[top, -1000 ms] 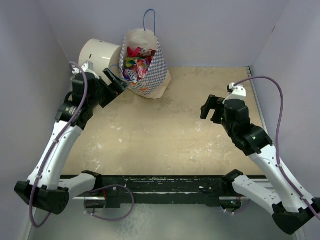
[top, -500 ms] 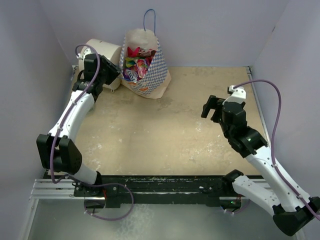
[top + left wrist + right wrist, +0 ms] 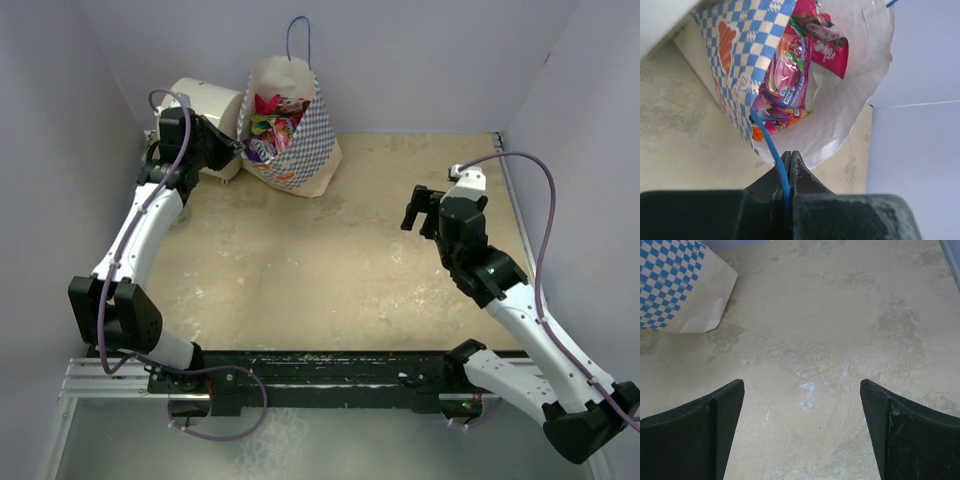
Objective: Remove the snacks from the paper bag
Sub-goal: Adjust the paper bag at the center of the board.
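The blue-and-white checked paper bag stands at the back of the table, its mouth tilted toward the camera. Several bright snacks fill it, magenta, pink and orange ones showing against the cream inside in the left wrist view. My left gripper is shut on the bag's thin blue cord handle at the bag's left rim. My right gripper hangs open over bare table at the right, nothing between its fingers. A corner of the bag shows at the upper left of its view.
A large cream cylinder lies just left of the bag, right behind my left wrist. Lilac walls close in the back and both sides. A second blue handle sticks up above the bag.
My left arm swung up to the bag's left rim and its jaws went from open to shut on the blue cord. The right arm shifted slightly.
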Tool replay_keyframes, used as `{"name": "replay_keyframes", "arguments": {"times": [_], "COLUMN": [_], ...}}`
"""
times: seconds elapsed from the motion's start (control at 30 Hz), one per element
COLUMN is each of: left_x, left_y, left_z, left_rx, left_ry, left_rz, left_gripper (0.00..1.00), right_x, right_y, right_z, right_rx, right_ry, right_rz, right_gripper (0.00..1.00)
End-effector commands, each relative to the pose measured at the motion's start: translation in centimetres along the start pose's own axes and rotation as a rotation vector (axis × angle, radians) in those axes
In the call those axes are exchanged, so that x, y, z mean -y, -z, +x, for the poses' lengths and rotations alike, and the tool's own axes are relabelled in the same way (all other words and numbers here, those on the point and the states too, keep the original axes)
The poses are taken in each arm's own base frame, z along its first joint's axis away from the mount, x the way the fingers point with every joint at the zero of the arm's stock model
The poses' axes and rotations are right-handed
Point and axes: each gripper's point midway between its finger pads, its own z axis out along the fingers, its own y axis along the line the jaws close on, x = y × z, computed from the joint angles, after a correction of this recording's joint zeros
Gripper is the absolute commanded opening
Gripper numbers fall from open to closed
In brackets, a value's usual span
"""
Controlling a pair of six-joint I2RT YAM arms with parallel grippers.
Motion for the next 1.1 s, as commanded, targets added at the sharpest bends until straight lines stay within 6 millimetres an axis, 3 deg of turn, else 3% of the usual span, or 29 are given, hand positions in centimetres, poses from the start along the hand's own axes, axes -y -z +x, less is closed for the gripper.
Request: {"name": "replay_keyframes", "arguments": {"times": [0.0,0.07,0.23,0.5,0.6,0.7,0.87,1.07], "left_x": [3.4,3.3,2.8,-1.7,-4.3,-5.3,-8.2,-8.9], "left_y": [4.3,5.2,8.4,15.9,19.0,21.7,26.5,30.7], "left_z": [-1.5,-0.8,1.6,6.4,8.1,9.3,10.7,11.3], "left_rx": [0.035,0.009,-0.048,-0.102,-0.116,-0.132,-0.098,-0.041], "left_ry": [0.006,0.021,0.086,0.091,0.088,0.091,0.094,0.066], "left_rz": [0.108,0.110,0.137,0.058,-0.037,-0.065,-0.152,-0.126], "left_gripper": [0.00,0.00,0.00,0.00,0.00,0.00,0.00,0.06], "right_x": [-1.5,-2.5,-4.8,-9.0,-12.0,-15.0,-19.8,-26.2], "right_y": [-0.7,-0.7,-1.0,0.1,1.4,2.8,3.3,4.0], "right_z": [-2.2,-3.1,-2.6,-3.1,-4.1,-5.0,-4.4,-6.6], "right_rx": [0.032,0.028,-0.039,-0.090,-0.098,-0.145,-0.246,-0.203], "right_ry": [-0.026,-0.041,-0.055,-0.076,-0.108,-0.203,-0.254,-0.181], "right_rz": [-0.035,-0.066,-0.154,-0.365,-0.530,-0.672,-0.875,-1.032], "right_gripper": [1.00,1.00,1.00,1.00,1.00,1.00,1.00,1.00]}}
